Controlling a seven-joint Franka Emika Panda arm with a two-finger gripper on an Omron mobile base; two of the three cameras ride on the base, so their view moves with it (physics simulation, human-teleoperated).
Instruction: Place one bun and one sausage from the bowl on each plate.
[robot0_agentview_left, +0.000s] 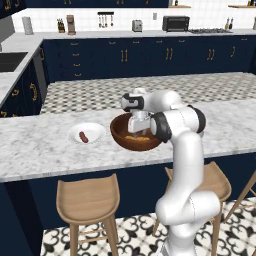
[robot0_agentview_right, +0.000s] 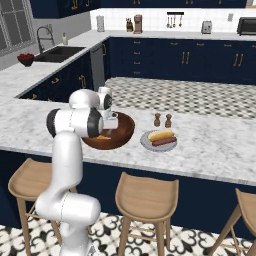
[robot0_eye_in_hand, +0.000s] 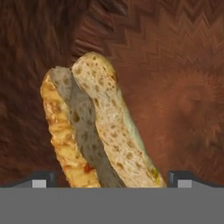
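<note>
Near the table's front edge, bowl (robot0_agentview_left: 122, 138) sits between two plates. Tool (robot0_eye_in_hand: 112, 178) is down inside it, jaws wide open, straddling a split bun (robot0_eye_in_hand: 98, 131) on the bowl floor, nothing gripped. White plate (robot0_agentview_left: 95, 129) holds one sausage (robot0_agentview_left: 83, 136); grey plate (robot0_agentview_right: 146, 142) has bun plus sausage.

Navy cabinets (robot0_agentview_left: 125, 57) with brass handles run along the far wall under a white tiled backsplash (robot0_agentview_left: 125, 20). A grey-white marble counter (robot0_agentview_left: 45, 150) stretches across the front, three wooden bar stools (robot0_agentview_right: 147, 197) tucked beneath it. The floor (robot0_agentview_left: 150, 92) shows patterned black-and-white tile. Over on the left, a dark sink (robot0_agentview_right: 57, 52) with a curved tap (robot0_agentview_right: 44, 35) sits below a window (robot0_agentview_right: 15, 27). A toaster oven (robot0_agentview_left: 176, 23) and a toaster (robot0_agentview_left: 137, 25) stand at the back, light even throughout
</note>
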